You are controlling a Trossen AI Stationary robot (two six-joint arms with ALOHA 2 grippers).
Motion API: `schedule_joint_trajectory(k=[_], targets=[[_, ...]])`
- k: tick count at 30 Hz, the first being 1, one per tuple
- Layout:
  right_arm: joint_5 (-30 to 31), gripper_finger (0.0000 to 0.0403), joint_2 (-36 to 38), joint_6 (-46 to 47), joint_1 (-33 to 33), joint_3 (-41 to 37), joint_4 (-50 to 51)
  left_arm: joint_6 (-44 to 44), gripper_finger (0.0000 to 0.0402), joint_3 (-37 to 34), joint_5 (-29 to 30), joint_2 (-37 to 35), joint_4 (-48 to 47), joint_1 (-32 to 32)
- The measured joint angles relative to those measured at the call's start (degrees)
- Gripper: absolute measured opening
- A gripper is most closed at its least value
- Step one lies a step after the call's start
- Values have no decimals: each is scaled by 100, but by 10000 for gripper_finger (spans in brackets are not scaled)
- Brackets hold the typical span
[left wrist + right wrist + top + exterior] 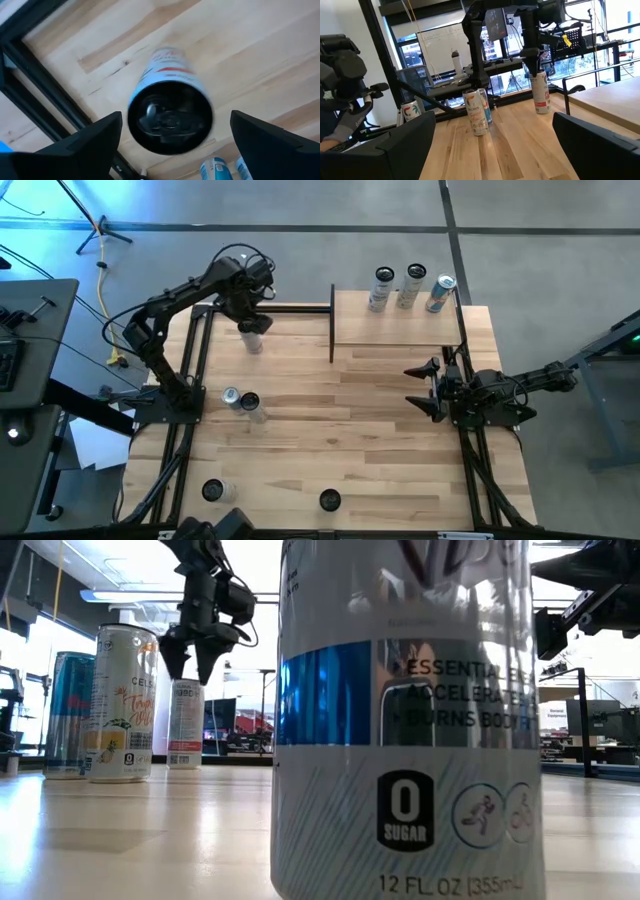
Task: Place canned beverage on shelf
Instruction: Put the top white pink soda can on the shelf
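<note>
Upright can (253, 340) standing on the desk (380, 440) just left of the shelf (395, 320), long axis vertical, directly beneath the left hand (254, 323), fingers spread apart astride its top; right hand (428, 388), also apart, waits farther off.

huge can (410, 720) up close, left tool (197, 660) spread

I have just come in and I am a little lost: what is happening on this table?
The left gripper hangs open directly above a standing white can near the table's back left, not gripping it. Three cans already stand on the small wooden shelf at the back right. The right gripper waits open in front of the shelf. More cans stand on the tabletop.
</note>
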State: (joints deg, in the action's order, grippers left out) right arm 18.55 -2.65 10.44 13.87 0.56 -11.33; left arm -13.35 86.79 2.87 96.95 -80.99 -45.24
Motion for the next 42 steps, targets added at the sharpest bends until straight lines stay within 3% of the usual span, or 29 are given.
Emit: schedule_joint_trajectory(k=[8, 18, 28, 42], targets=[[5, 389, 2, 0, 0, 0, 0, 216, 341, -90, -47, 6, 337, -56], [21, 389, 2, 0, 0, 0, 0, 137, 269, -88, -2, 170, 226, -54], [33, 389, 2, 0, 0, 0, 0, 154, 243, -81, 14, 199, -4, -50], [26, 389, 2, 0, 0, 0, -1, 2997, 217, 127, -301, 232, -333, 619]])
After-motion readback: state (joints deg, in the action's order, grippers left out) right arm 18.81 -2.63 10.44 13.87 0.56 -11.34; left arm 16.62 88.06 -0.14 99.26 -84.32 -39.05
